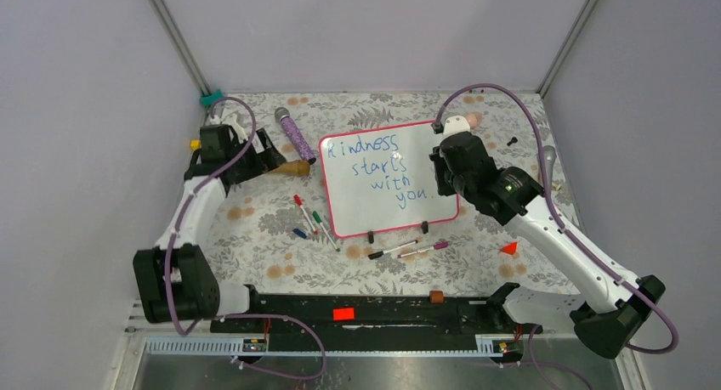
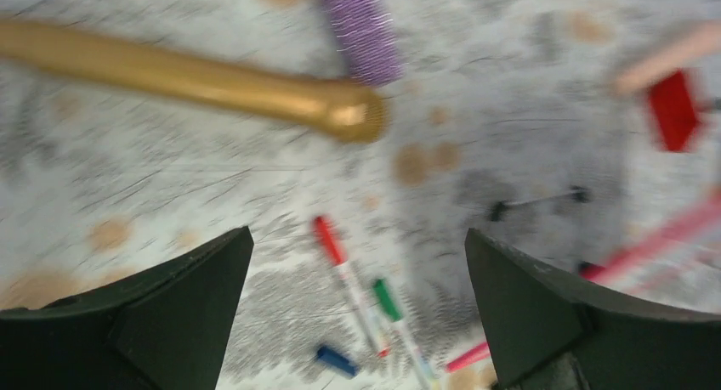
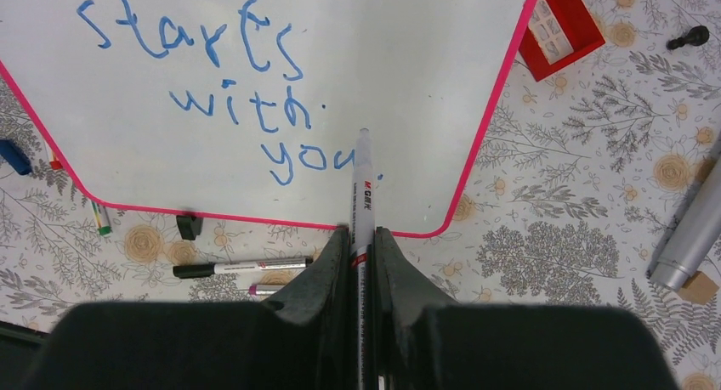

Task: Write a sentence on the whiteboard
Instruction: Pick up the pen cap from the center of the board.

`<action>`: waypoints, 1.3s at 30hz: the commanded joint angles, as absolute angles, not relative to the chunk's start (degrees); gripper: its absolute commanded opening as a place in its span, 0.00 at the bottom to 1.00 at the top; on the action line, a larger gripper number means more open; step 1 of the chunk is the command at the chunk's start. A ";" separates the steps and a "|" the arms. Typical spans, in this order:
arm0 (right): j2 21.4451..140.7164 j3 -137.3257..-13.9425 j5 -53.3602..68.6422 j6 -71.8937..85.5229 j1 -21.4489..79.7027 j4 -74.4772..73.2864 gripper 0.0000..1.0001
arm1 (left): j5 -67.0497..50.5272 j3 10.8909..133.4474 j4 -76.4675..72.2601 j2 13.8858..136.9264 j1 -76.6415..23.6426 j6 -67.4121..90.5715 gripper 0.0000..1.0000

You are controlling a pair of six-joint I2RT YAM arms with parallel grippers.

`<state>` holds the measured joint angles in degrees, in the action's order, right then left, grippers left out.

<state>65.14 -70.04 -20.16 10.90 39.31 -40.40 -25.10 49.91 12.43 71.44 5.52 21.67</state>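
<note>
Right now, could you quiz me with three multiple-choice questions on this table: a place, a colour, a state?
1. Where is the tip of the slim white marker pen held by the right gripper?
A. over the large glossy white board with pink-red rim, near "you"
B. inside a cup
C. under the board
2. The handwriting on the board is
A. red
B. blue
C. green
3. The left gripper is
A. open and empty
B. shut on a cup
C. shut on the board
Answers: 1 A, the tip hangs by the last word; 2 B, every word is blue; 3 A, its jaws stand wide apart.
</note>
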 commanded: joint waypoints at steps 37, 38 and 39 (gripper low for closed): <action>61.65 -70.75 -16.46 13.34 38.80 -41.49 0.00 | -7.82 40.92 34.14 77.64 -0.96 40.56 0.99; 61.62 -70.83 -16.45 13.40 38.78 -41.49 0.00 | -8.09 41.44 34.04 78.28 -1.38 40.93 0.99; 61.64 -70.84 -16.38 13.40 38.84 -41.52 0.00 | -8.39 41.71 33.65 78.79 -1.62 41.36 0.99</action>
<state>62.98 -70.74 -16.88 12.78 39.20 -41.76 -8.12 40.45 37.50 78.32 -0.19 37.45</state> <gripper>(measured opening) 0.155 0.989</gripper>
